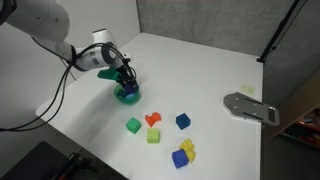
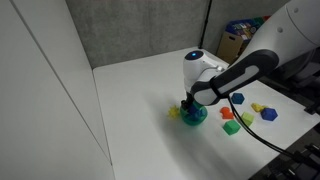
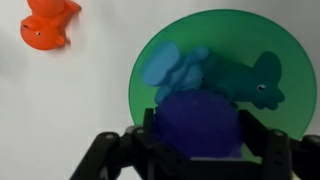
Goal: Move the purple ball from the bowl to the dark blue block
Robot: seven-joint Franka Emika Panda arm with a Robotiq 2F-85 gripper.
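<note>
Wrist view: the fingers (image 3: 152,132) are closing on both sides of the purple ball (image 3: 198,122), not yet gripping it, in the bowl (image 3: 292,70) beside a teal toy (image 3: 250,80); in an exterior view the dark blue block (image 1: 183,121) sits well apart on the table (image 1: 200,60).

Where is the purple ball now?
In the wrist view the purple ball is in or above the green bowl, between the fingers of the gripper, beside a teal toy.

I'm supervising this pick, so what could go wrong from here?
The round purple ball may slip from the pincer as it lifts. The teal toy close beside it in the bowl could get caught or flicked out. The bowl itself might tip or drag.
</note>
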